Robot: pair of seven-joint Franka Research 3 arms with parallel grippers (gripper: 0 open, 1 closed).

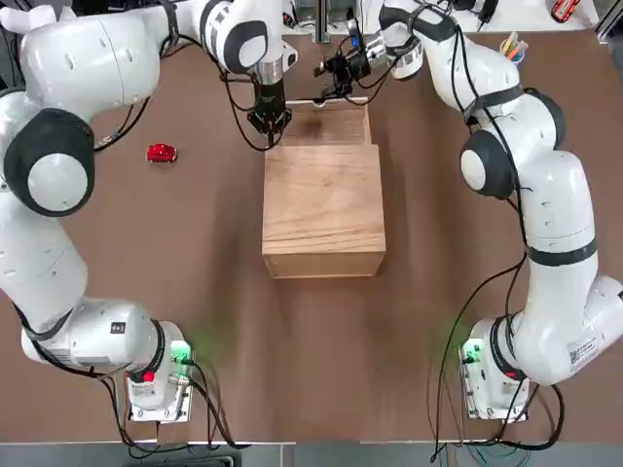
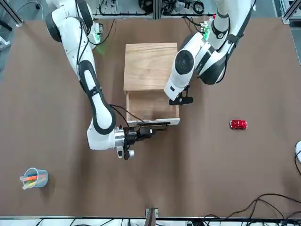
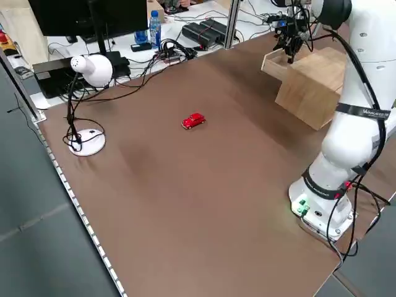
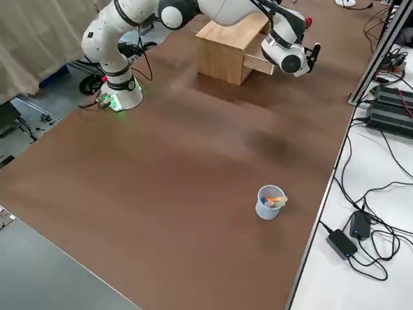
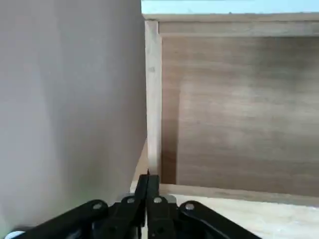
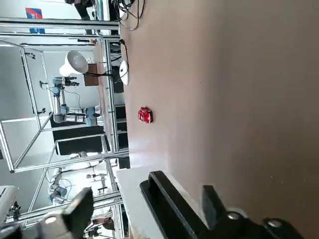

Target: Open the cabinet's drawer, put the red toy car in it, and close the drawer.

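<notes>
The wooden cabinet [image 1: 324, 199] sits on the brown worktop [image 1: 195, 292] between the two arms, and its drawer [image 1: 339, 126] is pulled partway out at the side facing away from the arms' bases. A black bar handle [image 6: 172, 204] is fixed to the pale front of the drawer.

The right gripper [image 6: 144, 199] is at the front of the drawer, by this handle. Its two fingers stand wide apart, with the handle in the space between them; it has no grip on anything. The right arm [image 2: 96, 99] reaches past the right side of the cabinet and turns in toward the drawer front.

The left gripper [image 5: 148, 177] is at the left side of the drawer, near the place where the drawer comes out of the cabinet. Its fingertips are pressed together with nothing between them. Whether they touch the wood, I cannot tell.

The red toy car [image 1: 162, 154] stands on its wheels on the worktop, well apart from the cabinet on its left side and outside the drawer. On the far right part of the worktop, a light blue cup [image 4: 267, 205] holds several coloured sticks. Near the worktop's edge in the left side view is a white device [image 3: 93, 70] with a rounded head and a round base, cables running around it; a black monitor [image 3: 93, 18] shows behind it
</notes>
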